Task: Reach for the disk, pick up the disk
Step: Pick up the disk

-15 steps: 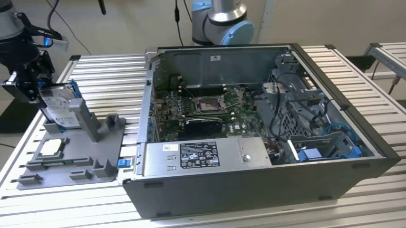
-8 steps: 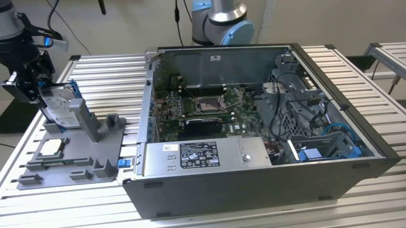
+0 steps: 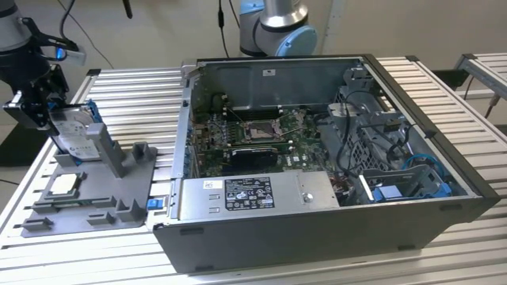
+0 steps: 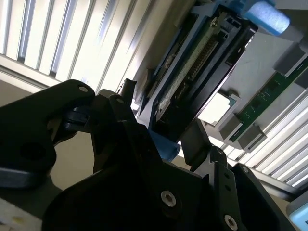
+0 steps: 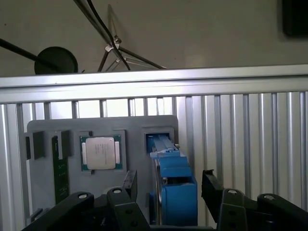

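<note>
The disk [image 3: 76, 138] stands on edge in the grey plastic stand [image 3: 91, 196] at the exterior view's left, white label facing out. In the first wrist view I look along its blue side rail [image 5: 175, 192]. My gripper [image 5: 168, 182] is open and straddles the disk's upper end, one black finger [image 5: 129, 185] on each side with a small gap to the drive. The second wrist view shows the disk's [image 4: 202, 62] connector edge rising between the same fingers [image 4: 196, 139]. In the exterior view the gripper [image 3: 56, 114] sits at the disk's top left edge.
An open computer case [image 3: 317, 166] fills the middle of the slatted metal table [image 3: 135, 95]. The stand also holds a square silver chip [image 5: 100, 153] and a green memory stick [image 5: 60, 175]. Another arm's base [image 3: 273, 27] stands behind the case.
</note>
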Tool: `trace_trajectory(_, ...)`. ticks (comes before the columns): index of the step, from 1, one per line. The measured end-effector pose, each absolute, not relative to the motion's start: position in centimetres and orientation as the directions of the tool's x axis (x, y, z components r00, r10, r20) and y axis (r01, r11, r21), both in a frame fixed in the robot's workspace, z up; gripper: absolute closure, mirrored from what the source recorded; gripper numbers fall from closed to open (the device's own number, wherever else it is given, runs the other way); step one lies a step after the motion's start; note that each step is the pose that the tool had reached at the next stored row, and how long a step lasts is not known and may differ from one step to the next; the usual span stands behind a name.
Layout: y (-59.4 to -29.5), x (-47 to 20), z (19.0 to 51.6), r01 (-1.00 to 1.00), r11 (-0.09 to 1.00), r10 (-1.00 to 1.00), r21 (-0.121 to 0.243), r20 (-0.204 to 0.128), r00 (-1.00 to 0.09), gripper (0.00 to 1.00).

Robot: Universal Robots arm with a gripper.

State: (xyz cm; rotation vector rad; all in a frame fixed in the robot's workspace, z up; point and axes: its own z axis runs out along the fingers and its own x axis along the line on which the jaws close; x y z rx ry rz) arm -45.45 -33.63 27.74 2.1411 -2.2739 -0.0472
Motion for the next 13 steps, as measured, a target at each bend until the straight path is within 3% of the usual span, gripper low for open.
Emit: trace_trajectory(13,-33.63,-45.45,27.47,-0.998,0.06,-0.998,0.034,-0.008,-0.06,0.0)
